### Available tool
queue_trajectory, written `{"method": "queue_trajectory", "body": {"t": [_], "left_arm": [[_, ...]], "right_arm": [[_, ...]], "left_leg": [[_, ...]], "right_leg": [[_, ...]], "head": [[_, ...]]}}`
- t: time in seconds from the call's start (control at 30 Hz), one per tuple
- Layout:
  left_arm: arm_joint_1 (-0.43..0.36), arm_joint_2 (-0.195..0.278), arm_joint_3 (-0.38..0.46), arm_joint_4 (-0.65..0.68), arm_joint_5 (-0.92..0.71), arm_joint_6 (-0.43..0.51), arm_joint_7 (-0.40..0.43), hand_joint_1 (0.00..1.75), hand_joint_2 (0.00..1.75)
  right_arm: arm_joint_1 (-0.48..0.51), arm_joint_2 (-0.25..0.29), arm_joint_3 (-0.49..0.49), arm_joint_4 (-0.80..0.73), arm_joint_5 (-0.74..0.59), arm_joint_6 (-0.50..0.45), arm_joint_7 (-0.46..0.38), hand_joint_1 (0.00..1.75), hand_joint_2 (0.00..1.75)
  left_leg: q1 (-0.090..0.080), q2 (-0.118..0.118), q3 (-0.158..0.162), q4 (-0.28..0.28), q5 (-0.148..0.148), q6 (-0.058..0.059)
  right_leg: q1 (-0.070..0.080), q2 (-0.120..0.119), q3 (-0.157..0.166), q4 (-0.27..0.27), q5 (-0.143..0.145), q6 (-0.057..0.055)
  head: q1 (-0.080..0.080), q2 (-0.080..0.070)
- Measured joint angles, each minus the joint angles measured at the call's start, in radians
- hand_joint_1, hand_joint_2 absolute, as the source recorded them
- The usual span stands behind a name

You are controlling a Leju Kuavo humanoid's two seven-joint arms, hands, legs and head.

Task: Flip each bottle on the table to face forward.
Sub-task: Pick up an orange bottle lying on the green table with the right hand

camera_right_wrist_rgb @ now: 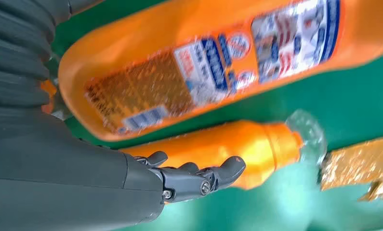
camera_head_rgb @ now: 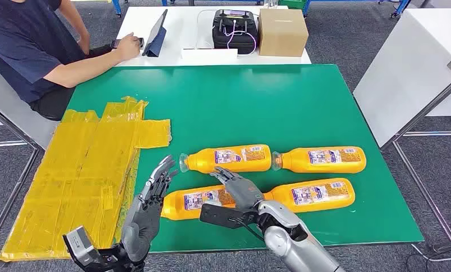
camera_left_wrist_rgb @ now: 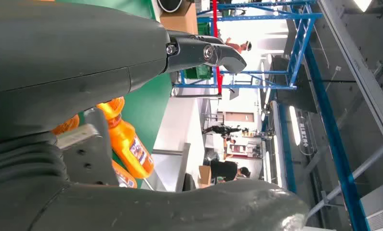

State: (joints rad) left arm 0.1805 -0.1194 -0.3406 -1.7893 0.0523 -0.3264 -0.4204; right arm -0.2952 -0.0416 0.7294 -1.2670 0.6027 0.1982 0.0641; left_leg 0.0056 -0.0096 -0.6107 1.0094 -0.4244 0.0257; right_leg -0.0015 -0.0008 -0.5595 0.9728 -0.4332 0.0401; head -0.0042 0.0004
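Four orange plastic bottles with printed labels lie on their sides on the green table mat (camera_head_rgb: 302,102), in two rows of two, caps toward our left. Back row: back-left bottle (camera_head_rgb: 226,158) with a clear cap, back-right bottle (camera_head_rgb: 319,160) just beside it, cap nearly touching the first one's base. Front row: front-left bottle (camera_head_rgb: 197,201) and front-right bottle (camera_head_rgb: 311,195).

Our right hand (camera_head_rgb: 237,190) is laid over the base end of the front-left bottle, fingers extended and slightly spread across its top. In the right wrist view the fingers (camera_right_wrist_rgb: 199,175) sit alongside the orange body, not wrapped round it; we can't tell whether there is actual contact. No grip visible.

Our left hand (camera_head_rgb: 155,195) is raised high above the table, fingers straight and apart, nothing in them. Left wrist view shows the fingers (camera_left_wrist_rgb: 213,53) extended in free air.

Left of the bottles, a patch of crinkled yellow plastic sheeting (camera_head_rgb: 92,170) covers the mat's left edge. Beyond the mat, a white table (camera_head_rgb: 183,20) carries a brown cardboard box (camera_head_rgb: 282,31), a black case with a controller (camera_head_rgb: 234,28) and a dark tablet (camera_head_rgb: 156,34). A person in a dark shirt (camera_head_rgb: 36,45) sits at the far left, hand at the tablet.
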Motion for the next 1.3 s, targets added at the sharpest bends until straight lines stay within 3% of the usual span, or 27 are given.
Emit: {"method": "queue_trajectory", "body": {"t": [0.2, 0.33, 0.37, 0.47, 0.5, 0.67, 1.0, 1.17, 1.3], "left_arm": [[-0.014, 0.000, -0.004, 0.014, 0.003, -0.005, 0.000, 0.00, 0.00], [-0.033, -0.001, -0.009, 0.029, 0.005, -0.012, 0.007, 0.00, 0.00], [-0.040, -0.003, -0.009, 0.034, 0.005, -0.014, 0.012, 0.00, 0.00], [-0.072, -0.014, -0.014, 0.052, 0.014, -0.018, 0.040, 0.00, 0.00], [-0.084, -0.018, -0.019, 0.058, 0.020, -0.018, 0.047, 0.00, 0.00], [-0.118, -0.028, -0.034, 0.083, 0.040, -0.009, 0.051, 0.00, 0.00], [-0.136, -0.036, -0.047, 0.089, 0.052, 0.011, 0.055, 0.00, 0.00], [-0.131, -0.040, -0.040, 0.091, 0.023, 0.127, 0.062, 0.00, 0.00], [-0.121, -0.057, -0.007, 0.083, 0.027, 0.274, 0.103, 0.00, 1.75]], "right_arm": [[-0.020, 0.012, 0.060, 0.047, 0.005, 0.013, 0.002, 0.00, 1.75], [-0.086, 0.013, 0.132, 0.120, 0.076, 0.076, 0.026, 0.00, 1.75], [-0.113, 0.013, 0.161, 0.148, 0.111, 0.103, 0.034, 0.22, 1.75], [-0.192, 0.014, 0.254, 0.231, 0.167, 0.188, 0.025, 1.53, 1.75], [-0.214, 0.014, 0.281, 0.256, 0.167, 0.214, 0.009, 1.74, 1.75], [-0.282, 0.012, 0.365, 0.344, 0.142, 0.253, -0.064, 1.75, 1.75], [-0.316, 0.024, 0.407, 0.402, 0.125, 0.251, -0.069, 1.75, 1.75], [-0.306, 0.022, 0.402, 0.419, 0.094, 0.197, -0.042, 1.75, 1.75], [-0.265, 0.023, 0.372, 0.423, 0.047, 0.075, 0.036, 1.75, 1.75]], "left_leg": [[0.000, 0.000, 0.000, 0.000, 0.000, 0.000], [0.000, 0.001, 0.002, 0.000, 0.000, 0.000], [0.000, 0.001, 0.003, 0.000, 0.000, 0.000], [0.000, 0.001, 0.009, 0.000, -0.001, 0.000], [0.000, 0.001, 0.012, 0.000, -0.002, 0.000], [0.000, 0.003, 0.018, 0.000, -0.002, 0.000], [0.000, 0.004, 0.025, 0.000, -0.003, -0.001], [0.000, 0.004, 0.027, 0.000, -0.003, -0.001], [0.000, 0.002, 0.028, -0.001, -0.004, -0.001]], "right_leg": [[0.000, 0.000, 0.000, 0.000, 0.000, 0.000], [0.000, 0.000, 0.001, 0.000, 0.000, 0.000], [0.000, 0.000, 0.002, 0.000, 0.000, 0.000], [0.000, 0.000, 0.001, -0.001, -0.001, 0.000], [0.000, 0.000, 0.001, -0.001, -0.001, 0.000], [0.000, 0.001, 0.005, -0.001, -0.002, 0.001], [0.000, 0.002, 0.011, -0.001, -0.002, 0.001], [0.000, 0.001, 0.013, -0.001, -0.003, 0.001], [0.000, 0.001, 0.015, -0.001, -0.005, -0.002]], "head": [[0.000, 0.000], [0.000, 0.000], [0.000, 0.000], [0.000, 0.000], [0.000, 0.000], [0.001, 0.000], [0.000, 0.000], [0.000, 0.000], [0.000, 0.000]]}}
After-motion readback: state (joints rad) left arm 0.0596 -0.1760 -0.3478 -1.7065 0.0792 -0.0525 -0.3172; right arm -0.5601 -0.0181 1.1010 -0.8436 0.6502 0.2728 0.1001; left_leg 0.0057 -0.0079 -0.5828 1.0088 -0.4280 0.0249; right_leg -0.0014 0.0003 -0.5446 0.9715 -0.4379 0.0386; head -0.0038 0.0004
